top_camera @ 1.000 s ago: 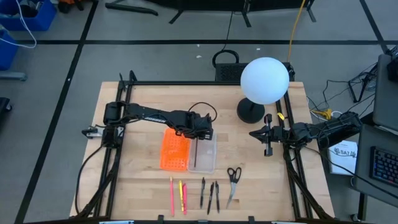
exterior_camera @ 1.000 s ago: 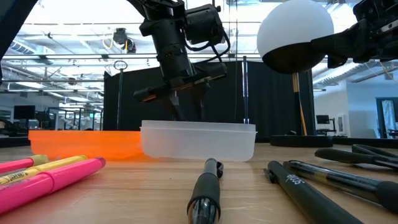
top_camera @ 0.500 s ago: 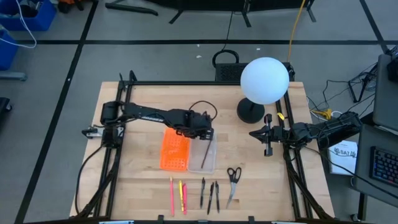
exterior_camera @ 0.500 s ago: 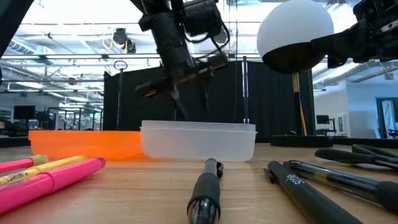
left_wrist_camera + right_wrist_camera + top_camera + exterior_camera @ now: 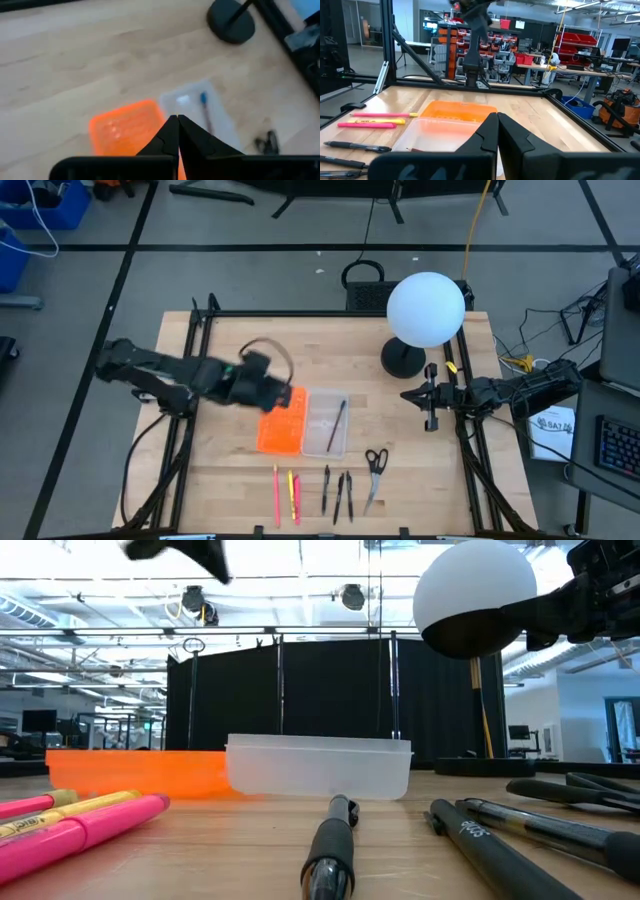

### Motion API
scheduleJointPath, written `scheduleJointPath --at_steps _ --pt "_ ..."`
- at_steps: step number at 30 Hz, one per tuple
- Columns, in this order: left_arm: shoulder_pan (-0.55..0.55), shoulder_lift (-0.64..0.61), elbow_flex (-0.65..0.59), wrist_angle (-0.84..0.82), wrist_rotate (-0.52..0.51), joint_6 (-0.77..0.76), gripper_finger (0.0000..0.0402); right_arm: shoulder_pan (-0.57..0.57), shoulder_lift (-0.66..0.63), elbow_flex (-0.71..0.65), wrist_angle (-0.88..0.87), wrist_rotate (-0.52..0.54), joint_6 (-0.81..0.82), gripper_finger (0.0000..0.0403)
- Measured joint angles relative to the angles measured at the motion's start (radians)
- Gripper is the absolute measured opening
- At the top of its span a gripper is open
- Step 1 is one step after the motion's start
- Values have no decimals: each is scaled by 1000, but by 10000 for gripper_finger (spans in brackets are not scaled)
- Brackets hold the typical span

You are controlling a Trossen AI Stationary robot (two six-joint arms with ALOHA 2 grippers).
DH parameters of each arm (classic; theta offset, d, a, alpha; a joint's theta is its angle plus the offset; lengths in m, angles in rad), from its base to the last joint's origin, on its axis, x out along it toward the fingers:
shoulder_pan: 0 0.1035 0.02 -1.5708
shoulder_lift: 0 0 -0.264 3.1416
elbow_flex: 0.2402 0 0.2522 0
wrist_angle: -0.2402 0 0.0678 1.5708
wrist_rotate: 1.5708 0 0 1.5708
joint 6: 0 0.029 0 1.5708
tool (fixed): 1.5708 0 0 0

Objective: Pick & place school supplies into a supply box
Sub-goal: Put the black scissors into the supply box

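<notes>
The supply box (image 5: 325, 423), a clear shallow tray, rests flat on the table mid-centre with one dark pen (image 5: 338, 425) lying slanted inside it; the left wrist view shows that pen (image 5: 205, 115) too. My left gripper (image 5: 288, 396) hovers above the table to the box's left, over the orange tray's far edge, shut and empty (image 5: 177, 120). Pink and yellow markers (image 5: 285, 494), three black pens (image 5: 338, 494) and scissors (image 5: 376, 470) lie near the front edge. My right gripper (image 5: 425, 395) waits shut at the right (image 5: 496, 118).
An orange perforated tray (image 5: 280, 423) sits against the clear box's left side. A white globe lamp (image 5: 426, 310) on a black base (image 5: 402, 358) stands at the far right. Black frame rails (image 5: 190, 340) border the table.
My left gripper has risen away from the clear box and swung back toward the table's left edge, leaving the low view almost entirely. The pen, first lying lengthwise near the box's left side, has tipped and now lies slanted inside the box.
</notes>
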Motion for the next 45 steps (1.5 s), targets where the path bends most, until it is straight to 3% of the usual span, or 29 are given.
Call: scheduleJointPath --at_steps 5,10,16,21,26,36,40,45 --pt "-143 -75 -180 8 -41 -98 5 0 2 0 -12 0 0 0" --pt "-248 -142 -498 366 -78 -62 4 0 9 0 -22 0 0 0" --pt "-321 -176 -798 906 -162 129 3 0 14 0 -24 0 0 0" --pt "-350 -175 -931 1129 -234 310 3 0 20 0 -25 0 0 0" --pt "-336 -315 -1088 1384 -103 567 2 0 28 0 -22 0 -21 0" --pt "-266 -855 -1349 1531 133 1075 2 0 42 0 34 -2 -56 0" --pt "-239 -952 -1409 1528 168 1124 1 -3 66 0 131 4 -64 0" --pt "-219 -981 -1422 1430 241 1204 1 -3 106 0 162 17 -64 0"
